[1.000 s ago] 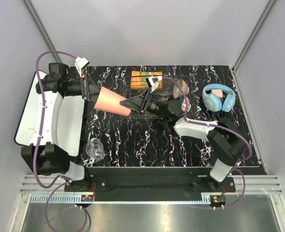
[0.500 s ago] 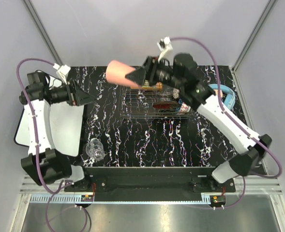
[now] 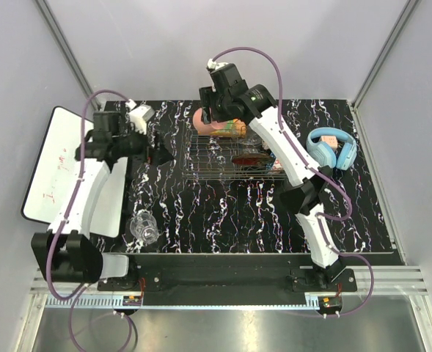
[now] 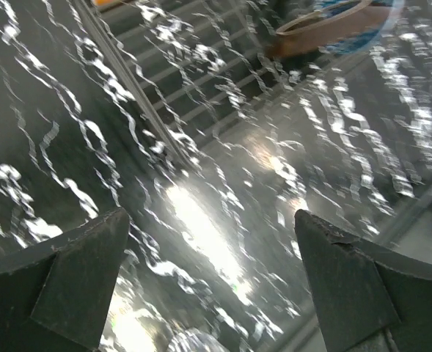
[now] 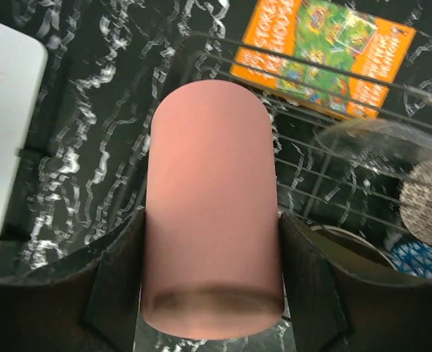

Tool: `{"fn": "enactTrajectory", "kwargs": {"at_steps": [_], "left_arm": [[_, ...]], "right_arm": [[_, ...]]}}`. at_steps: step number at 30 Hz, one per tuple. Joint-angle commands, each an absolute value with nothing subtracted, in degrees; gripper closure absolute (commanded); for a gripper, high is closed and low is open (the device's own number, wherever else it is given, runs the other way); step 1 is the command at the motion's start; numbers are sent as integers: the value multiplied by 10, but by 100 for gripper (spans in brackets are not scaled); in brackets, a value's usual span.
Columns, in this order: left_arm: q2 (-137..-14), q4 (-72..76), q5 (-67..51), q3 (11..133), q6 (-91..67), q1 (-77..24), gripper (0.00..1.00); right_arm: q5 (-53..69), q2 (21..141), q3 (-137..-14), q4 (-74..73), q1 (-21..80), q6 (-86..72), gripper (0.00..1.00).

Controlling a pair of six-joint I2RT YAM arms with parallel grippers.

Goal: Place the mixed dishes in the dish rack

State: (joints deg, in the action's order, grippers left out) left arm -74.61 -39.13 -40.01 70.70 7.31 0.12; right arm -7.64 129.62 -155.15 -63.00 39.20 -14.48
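Observation:
My right gripper (image 5: 212, 220) is shut on the pink cup (image 5: 212, 183) and holds it base toward the camera above the far left part of the wire dish rack (image 5: 311, 150). In the top view the right gripper (image 3: 213, 117) and the pink cup (image 3: 202, 119) hang over the rack (image 3: 216, 165). A clear bowl (image 5: 381, 143), a beige patterned bowl (image 5: 430, 202) and a blue patterned bowl (image 5: 421, 260) sit in the rack. A red floral bowl (image 3: 249, 159) is there too. My left gripper (image 3: 161, 155) is open and empty beside the rack's left side (image 4: 212, 275). A small clear glass cup (image 3: 144, 227) stands near front left.
An orange-green box (image 5: 322, 55) lies in the back end of the rack. Light-blue headphones (image 3: 331, 149) lie at the right. A flat white board (image 3: 58, 172) lies at the left under the left arm. The table (image 3: 223, 213) is black marble-patterned.
My right gripper has carried the pink cup from between the arms, lowered it and swung it over the rack's far left. My left gripper let go, pulled back, then moved toward the rack.

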Motion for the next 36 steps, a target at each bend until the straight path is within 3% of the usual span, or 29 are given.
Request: {"fn": "enactTrajectory", "kwargs": {"at_steps": [1,11,16,20,23,24,36], "left_arm": [[-805,-273,-255,733,62,-56,1],[-952,-227,-161,760,65,-130,2],[-995,-225,-157,771,57,-133,6],[-1005,-227,-156,754,76,-146,23],[-1005,-237,-155,738,96,-159,41],[-1003,-242,-156,735,100,-162,52],[-952,-293,-175,669,167,-202,64]], "right_arm": [[-143,1278,-1552,-643,389,-117,100],[-158,1262,-1485,-610,389,-90,100],[-159,1210,-1394,-565,389,-86,100],[-162,1189,-1351,-541,387,-82,100],[-161,1187,-1341,-540,382,-81,100],[-159,1186,-1339,-538,382,-82,100],[-156,1165,-1310,-530,381,-82,100]]}}
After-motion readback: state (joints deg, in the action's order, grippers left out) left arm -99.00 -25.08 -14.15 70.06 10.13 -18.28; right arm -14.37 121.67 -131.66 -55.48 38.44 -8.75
